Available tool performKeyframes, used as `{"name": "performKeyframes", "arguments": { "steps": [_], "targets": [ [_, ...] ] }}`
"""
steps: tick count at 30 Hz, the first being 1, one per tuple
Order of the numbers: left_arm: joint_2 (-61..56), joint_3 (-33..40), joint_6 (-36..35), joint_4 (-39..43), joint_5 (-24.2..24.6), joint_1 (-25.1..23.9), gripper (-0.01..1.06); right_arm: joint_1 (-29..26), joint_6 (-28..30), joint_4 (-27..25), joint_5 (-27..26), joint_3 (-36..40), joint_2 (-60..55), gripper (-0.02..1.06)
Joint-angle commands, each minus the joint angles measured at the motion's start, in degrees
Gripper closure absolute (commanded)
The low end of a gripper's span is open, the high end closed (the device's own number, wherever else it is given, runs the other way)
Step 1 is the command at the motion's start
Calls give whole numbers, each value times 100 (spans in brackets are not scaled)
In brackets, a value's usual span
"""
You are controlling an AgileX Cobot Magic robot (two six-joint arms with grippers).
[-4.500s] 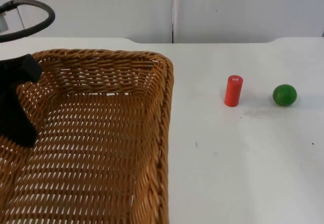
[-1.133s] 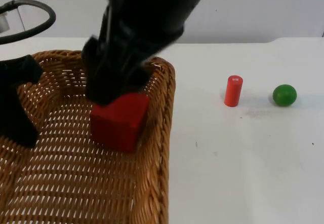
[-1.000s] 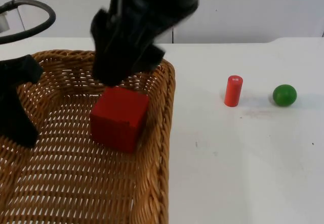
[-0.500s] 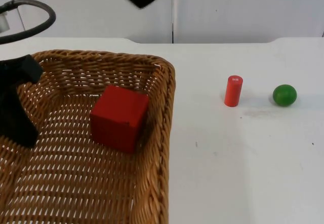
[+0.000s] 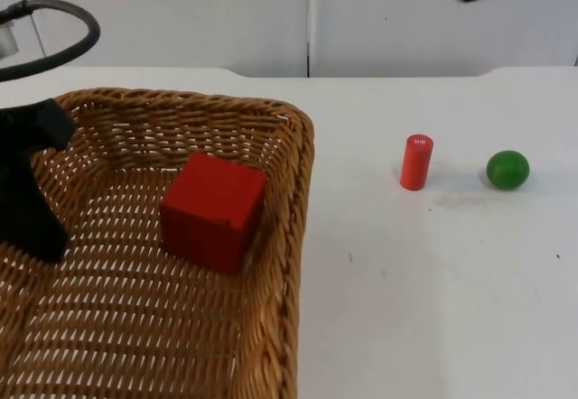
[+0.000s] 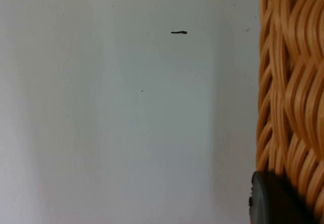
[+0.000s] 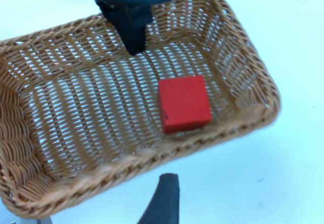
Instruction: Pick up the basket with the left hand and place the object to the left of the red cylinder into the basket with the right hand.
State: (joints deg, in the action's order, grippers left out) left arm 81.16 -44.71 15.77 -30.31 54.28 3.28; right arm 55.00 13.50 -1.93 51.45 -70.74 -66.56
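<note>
Already the red cube (image 5: 214,211) lies inside the basket (image 5: 293,236), resting on the woven floor close to the wall nearest the red cylinder (image 5: 415,162), with one corner turned toward that wall; in the right wrist view the cube (image 7: 184,104) sits just inside the long rim of the basket (image 7: 243,117) that faces the camera. Judged from this, the placing looks done, and what any coming move turns on is that the cube is now down and away from the right gripper (image 7: 163,203), which is well apart from it, outside the basket and above the table (image 5: 433,291). Only one black fingertip of that gripper is visible, so I cannot tell how far its fingers are spread; nothing is seen in it. The left gripper (image 5: 27,209) is the nearer one: it stands at the basket's far side from the cylinder, its dark body over the rim there, and in the left wrist view its fingertip presses against the wicker wall (image 6: 288,97), so it appears clamped on the basket. The cylinder stands upright on the bare table, well apart from the basket, with a green ball (image 5: 508,169) just beyond it on the side away from the basket.
</note>
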Motion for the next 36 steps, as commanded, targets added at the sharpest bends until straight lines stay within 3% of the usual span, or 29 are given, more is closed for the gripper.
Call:
{"name": "performKeyframes", "arguments": {
  "steps": [1, 11, 36],
  "targets": [
    [-55, -14, 46, -203, 27, 19, 105, 3, -115, 77, -140, 220, 316, 28],
    [-55, -14, 45, -203, 4, 19, 105, 3, -196, 193, -169, 602, 982, 28],
    [-55, -14, 45, -203, -211, 19, 105, 3, -299, 193, -310, 915, 1016, 28]
  ]
}}
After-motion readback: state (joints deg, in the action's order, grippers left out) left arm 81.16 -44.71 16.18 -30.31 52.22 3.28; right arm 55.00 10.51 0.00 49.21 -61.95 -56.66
